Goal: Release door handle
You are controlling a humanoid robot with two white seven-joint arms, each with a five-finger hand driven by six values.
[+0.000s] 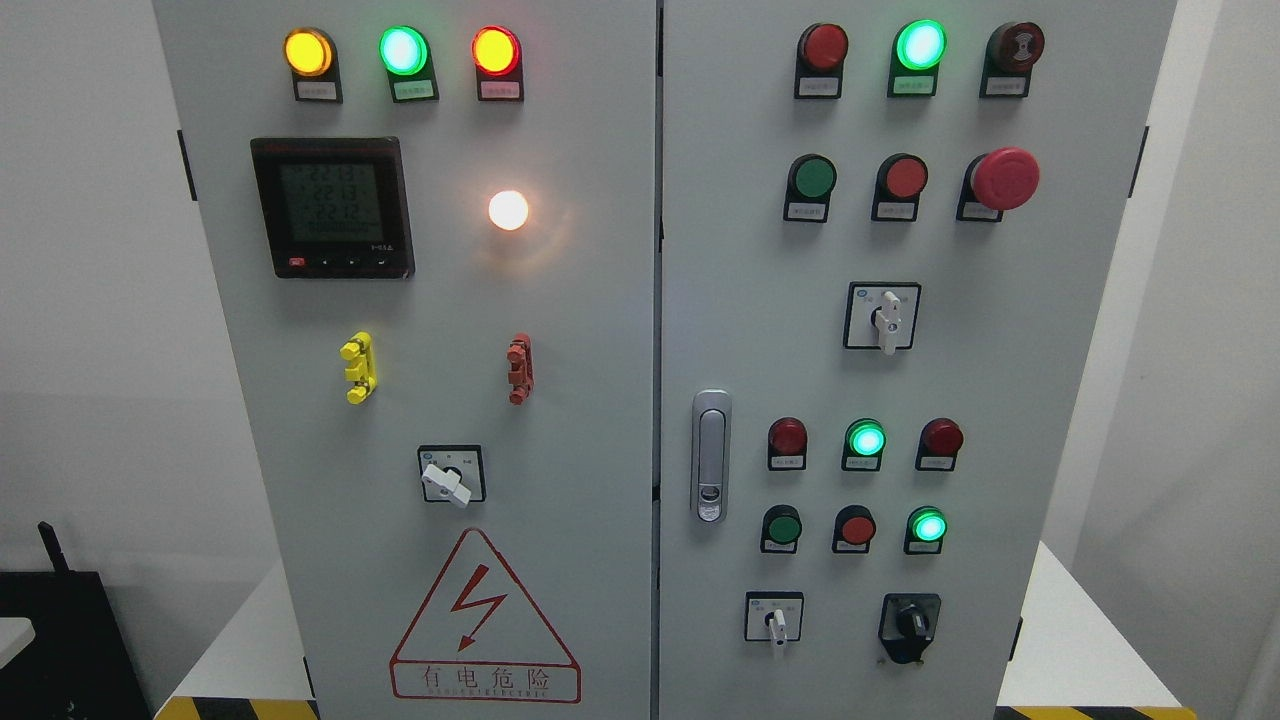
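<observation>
I see neither of my hands, so their state is unknown — the silver door handle (pixel 710 456) sits untouched on the grey cabinet's right door (pixel 1050 400), beside the centre seam.

There's the door handle (pixel 710 456), a slim upright silver piece with rounded ends, sitting flush in its recess on the right-hand door (pixel 900 380) of the grey cabinet, just beside the seam where the two doors meet. It stands vertical, a long grip bar running down its middle and a small lock fitting at its lower end. Nothing touches it. Both doors look closed, the seam between them narrow and straight from top to bottom.
</observation>
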